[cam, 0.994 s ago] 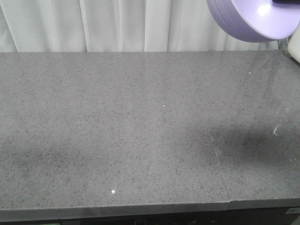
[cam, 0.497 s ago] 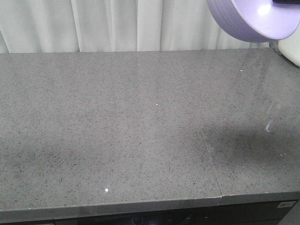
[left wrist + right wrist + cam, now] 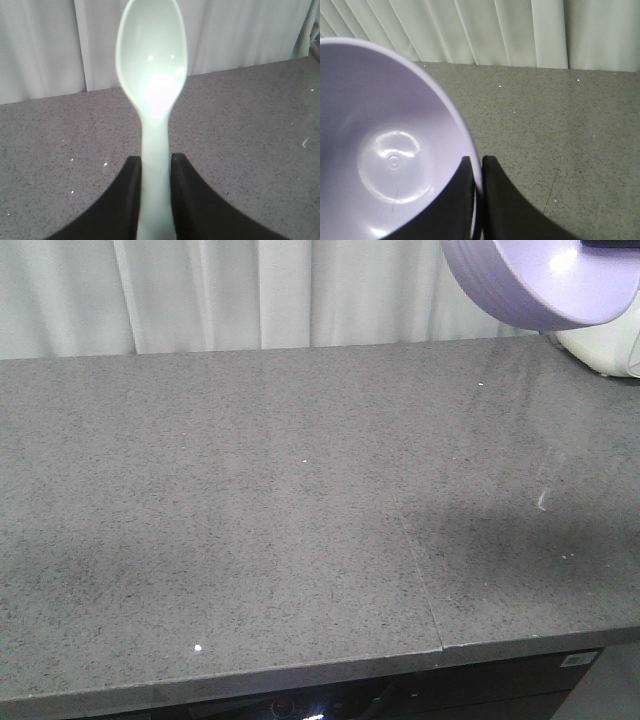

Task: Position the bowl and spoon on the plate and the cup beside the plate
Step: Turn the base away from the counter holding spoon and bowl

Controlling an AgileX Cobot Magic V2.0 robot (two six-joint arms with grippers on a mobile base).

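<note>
While the right end effector (image 3: 476, 164) pinched a round lavender plastic bowl (image 3: 390, 125), the left end effector (image 3: 155, 164) clamped a mint-green plastic spoon (image 3: 151, 65) (scoop toward the far edge of the worktop (image 3: 250, 125)).

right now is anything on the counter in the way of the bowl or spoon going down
Nothing visible does. The right gripper holds the bowl and the left gripper the spoon over the counter; only a white thing sits at its far right edge. No plate is in view.
</note>
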